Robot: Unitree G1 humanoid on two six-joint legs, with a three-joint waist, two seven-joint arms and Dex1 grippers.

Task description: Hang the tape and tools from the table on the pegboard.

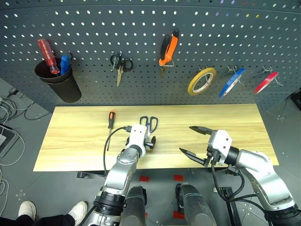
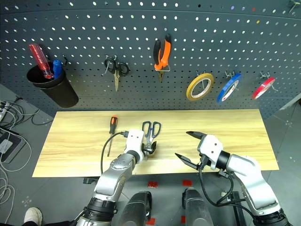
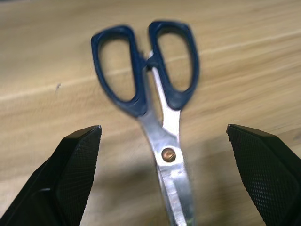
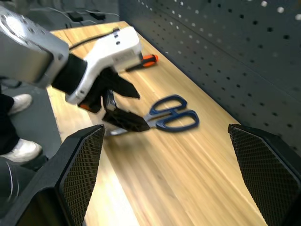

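Straddling: left gripper (image 3: 162, 179), fingers spread, astride the blue-handled scissors (image 3: 155, 108) blades.
Right gripper (image 1: 193, 140): spread, empty, over the table (image 1: 235, 122).
Screwdriver (image 1: 111, 123): beside scissors.

We see a grey floor (image 1: 28, 136) with small white marks spreading under and around the table (image 1: 225, 117). Off beyond the left pincer (image 1: 149, 141) a bundle of white and black cables (image 1: 10, 110) trails across it. Nearer than that pincer, a person's white shoes (image 1: 28, 208) stand on the floor.
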